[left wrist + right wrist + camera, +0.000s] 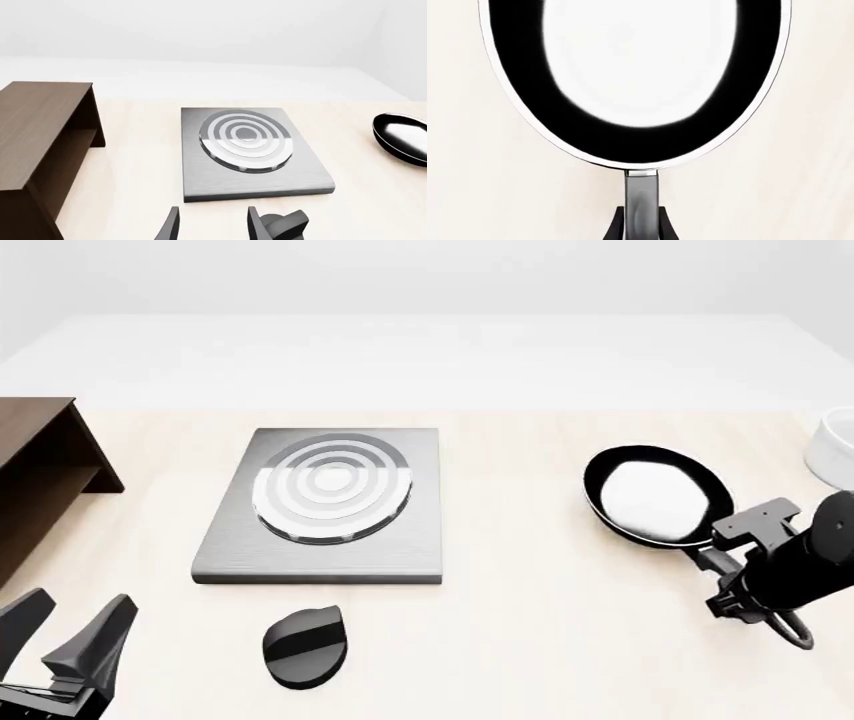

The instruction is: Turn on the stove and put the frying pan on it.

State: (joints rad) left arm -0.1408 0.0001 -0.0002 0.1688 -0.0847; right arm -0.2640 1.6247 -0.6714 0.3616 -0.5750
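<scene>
Resting on pale wood table (534, 640): stove (327, 565), frying pan (654, 498); right hand (640, 227) clamps handle; left hand (210, 225) wide.

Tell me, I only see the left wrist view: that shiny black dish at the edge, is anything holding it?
Observer: Yes. The frying pan has a long handle, and the right end effector grips it, a finger against each side.
Operator: Is it on the stove yet?
Observer: No. In the front view it sits to the right of the stove, apart from it.
Operator: Anything else over there?
Observer: A white bowl shows at the front view's right edge, beyond the pan.
</scene>
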